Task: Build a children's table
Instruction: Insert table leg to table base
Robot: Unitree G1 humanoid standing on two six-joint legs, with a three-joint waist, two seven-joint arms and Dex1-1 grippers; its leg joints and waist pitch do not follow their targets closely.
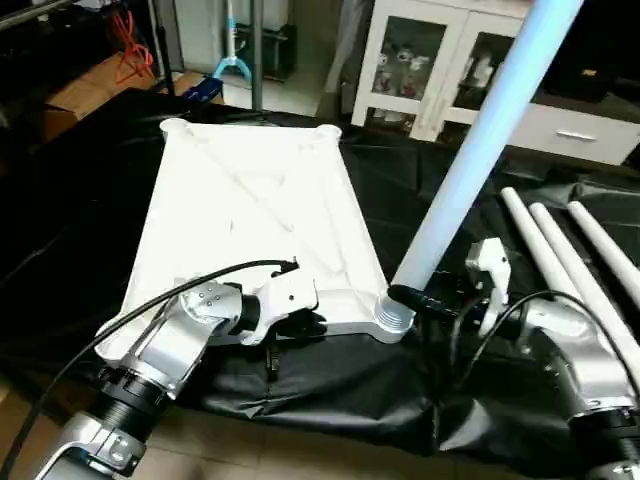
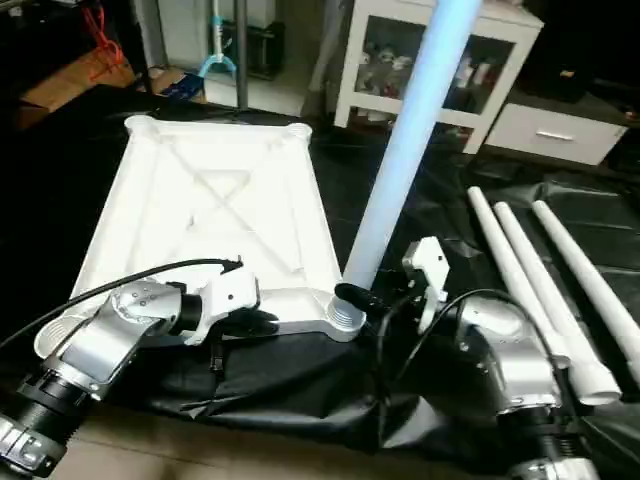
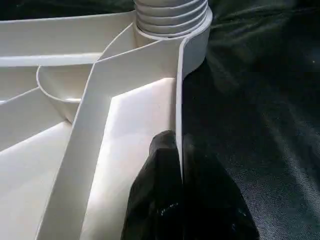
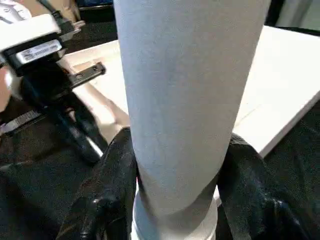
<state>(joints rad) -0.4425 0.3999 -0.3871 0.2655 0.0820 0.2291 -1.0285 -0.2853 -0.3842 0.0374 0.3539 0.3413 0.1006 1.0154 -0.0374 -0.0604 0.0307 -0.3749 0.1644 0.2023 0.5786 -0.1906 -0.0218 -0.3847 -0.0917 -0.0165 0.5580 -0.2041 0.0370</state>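
- Up top, the standing leg [image 1: 480,140] runs out of sight, and where its foot meets the threaded corner socket [image 1: 394,314] is hidden behind the right gripper [image 4: 175,200].
- Black fingers [image 4: 107,200] pinch that leg on both sides.
- Left gripper [image 3: 181,200] clamps the tabletop [image 1: 250,220] rim.
- Tabletop lies ribs-up on black cloth [image 1: 400,180]; three spare legs [image 1: 570,260] lie just right.
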